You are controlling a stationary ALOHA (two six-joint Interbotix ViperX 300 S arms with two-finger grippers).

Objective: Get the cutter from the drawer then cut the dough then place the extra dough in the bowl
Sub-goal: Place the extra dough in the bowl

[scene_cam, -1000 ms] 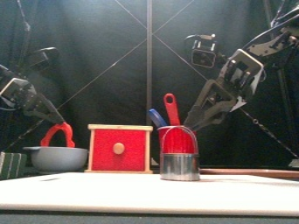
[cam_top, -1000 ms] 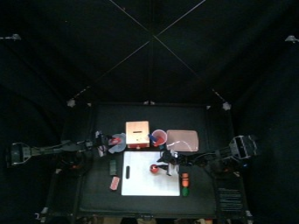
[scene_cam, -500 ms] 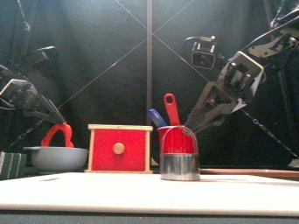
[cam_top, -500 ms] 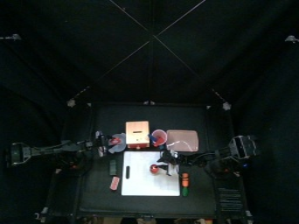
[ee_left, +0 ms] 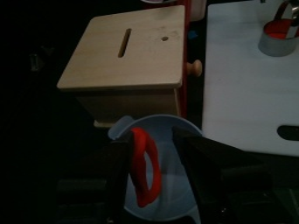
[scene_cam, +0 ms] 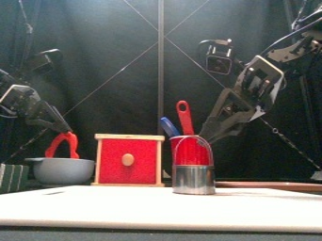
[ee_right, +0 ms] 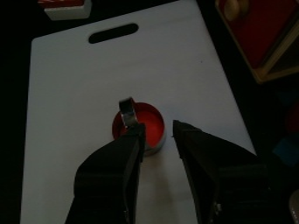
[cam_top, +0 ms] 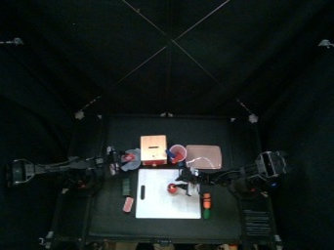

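Observation:
The round metal cutter (ee_right: 133, 133) stands on the white cutting board (ee_right: 105, 83) with a red dough disc inside it. In the front view the cutter (scene_cam: 194, 179) stands before the red cup (scene_cam: 193, 151). My right gripper (ee_right: 155, 140) is open, its jaws just beside and above the cutter, not holding it; from the front, the right gripper (scene_cam: 212, 130) hangs above the cup. A red strip of extra dough (ee_left: 142, 166) hangs from my left gripper's finger and arches over the blue-grey bowl (scene_cam: 60, 170). My left gripper (scene_cam: 53, 120) hovers open above it.
The wooden box (cam_top: 154, 146) with its red drawer front (scene_cam: 130, 160) shut stands between bowl and cup. A pink tray (cam_top: 204, 155) lies at the back right. Toy foods lie left (cam_top: 127, 204) and right (cam_top: 206, 202) of the board.

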